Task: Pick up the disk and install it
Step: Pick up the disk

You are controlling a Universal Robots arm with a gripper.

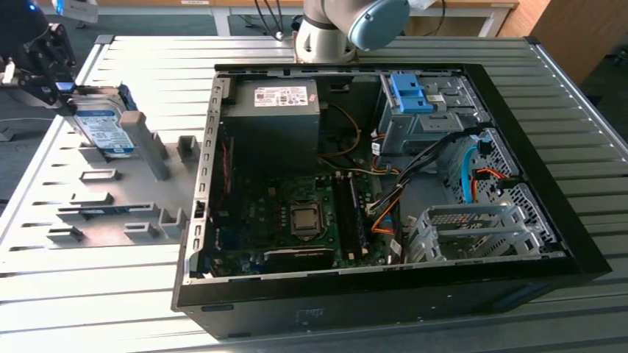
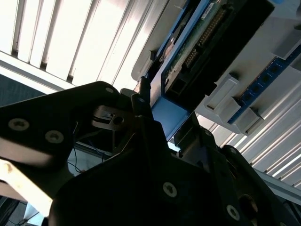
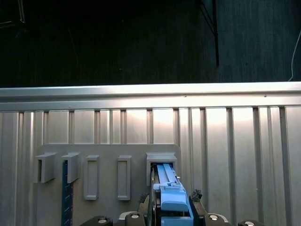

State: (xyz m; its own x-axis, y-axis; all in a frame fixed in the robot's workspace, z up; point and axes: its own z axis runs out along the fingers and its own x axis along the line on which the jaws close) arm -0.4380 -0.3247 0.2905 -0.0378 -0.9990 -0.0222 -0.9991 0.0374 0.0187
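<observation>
The gripper (image 1: 67,90) is part open at the top end of the disk (image 1: 103,129), which stands on its edge in a slot of the grey rack (image 1: 108,220) beside the open computer (image 1: 579,243), probably so its top sticks up for easy grabbing.

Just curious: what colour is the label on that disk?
White and blue; the disk shows best in the exterior view.

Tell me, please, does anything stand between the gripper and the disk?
Nothing visible does. In the exterior view the gripper is right at the upper end of the disk, which stands on edge in the grey holder.
</observation>
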